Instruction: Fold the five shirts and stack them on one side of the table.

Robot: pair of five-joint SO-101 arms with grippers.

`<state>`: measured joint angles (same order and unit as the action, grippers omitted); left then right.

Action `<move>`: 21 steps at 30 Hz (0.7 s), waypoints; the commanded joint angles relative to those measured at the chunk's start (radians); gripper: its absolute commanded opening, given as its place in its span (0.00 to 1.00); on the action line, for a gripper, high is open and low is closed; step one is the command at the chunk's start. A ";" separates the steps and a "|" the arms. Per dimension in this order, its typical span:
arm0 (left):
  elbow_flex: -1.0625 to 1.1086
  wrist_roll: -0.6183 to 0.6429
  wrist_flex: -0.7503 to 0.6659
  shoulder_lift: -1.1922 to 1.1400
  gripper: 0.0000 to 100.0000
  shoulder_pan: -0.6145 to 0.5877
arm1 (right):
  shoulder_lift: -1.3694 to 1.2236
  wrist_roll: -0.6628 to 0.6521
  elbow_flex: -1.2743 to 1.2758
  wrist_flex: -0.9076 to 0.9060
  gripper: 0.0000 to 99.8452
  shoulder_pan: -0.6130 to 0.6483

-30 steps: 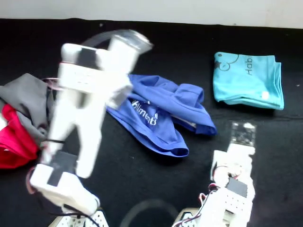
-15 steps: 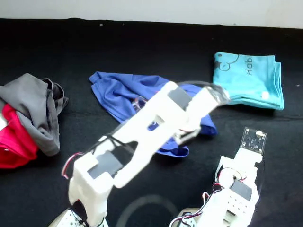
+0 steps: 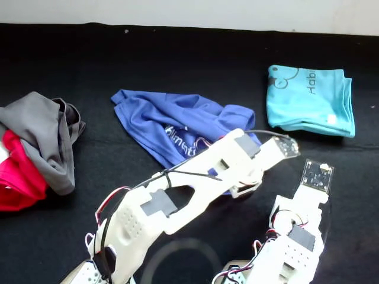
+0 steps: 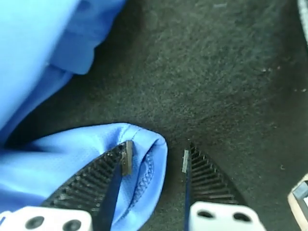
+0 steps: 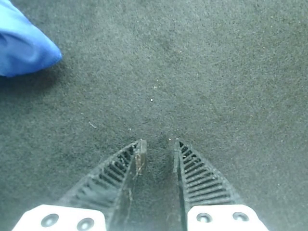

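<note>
The left fingers [image 4: 103,180] are about half open, with the hem of the blue shirt [image 3: 172,121] lying between them; they have not closed on it. That shirt lies crumpled in the middle of the table [image 3: 195,65]. The right fingers [image 5: 204,175] are slightly apart and empty over bare table, near a blue corner. A folded teal shirt [image 3: 311,100] lies far right. A grey shirt [image 3: 44,133] and a red shirt [image 3: 18,180] are heaped at the left edge.
</note>
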<state>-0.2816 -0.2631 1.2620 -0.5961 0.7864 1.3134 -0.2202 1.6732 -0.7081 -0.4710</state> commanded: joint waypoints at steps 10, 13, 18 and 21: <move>-0.007 0.006 0.069 0.139 0.01 -0.173 | 0.013 0.008 0.002 -0.004 0.10 -0.012; -0.024 0.002 0.170 0.265 0.01 -0.226 | 0.013 0.008 0.002 -0.004 0.10 -0.012; -0.038 0.000 0.304 0.460 0.01 -0.397 | 0.013 0.008 0.002 -0.004 0.10 -0.012; -0.038 -0.012 0.365 0.564 0.01 -0.521 | 0.013 0.008 -0.001 -0.004 0.10 -0.007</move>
<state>-0.2816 -0.2647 1.5704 -0.1665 0.3736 1.3134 -0.2202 1.6732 -0.7081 -0.4710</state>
